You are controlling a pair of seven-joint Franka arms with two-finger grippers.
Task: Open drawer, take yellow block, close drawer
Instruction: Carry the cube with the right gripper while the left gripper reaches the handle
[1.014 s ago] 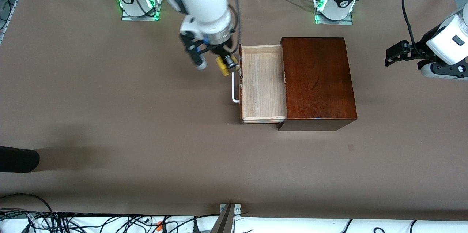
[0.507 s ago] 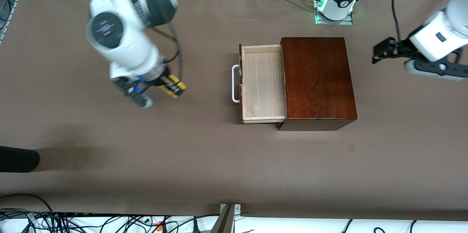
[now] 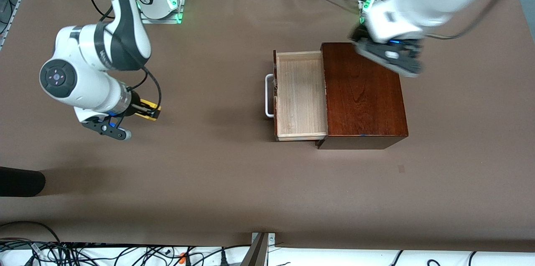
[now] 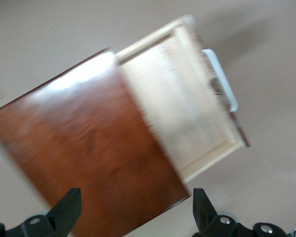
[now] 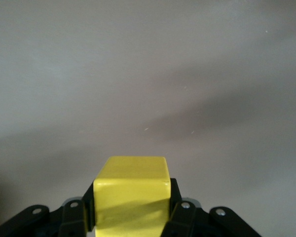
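yellow block (image 5: 132, 195): clamped between the right gripper (image 3: 144, 110) fingers, over bare table near the right arm's end
drawer (image 3: 300, 95): pulled out, inside bare
left gripper (image 4: 133, 210): spread wide, holding nothing, over the wooden box (image 3: 363, 90)

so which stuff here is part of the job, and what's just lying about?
Job:
- drawer, open, nothing in it
- yellow block, clamped in right gripper over bare table
- left gripper, open, over wooden box

Lying about:
- cables along table edge
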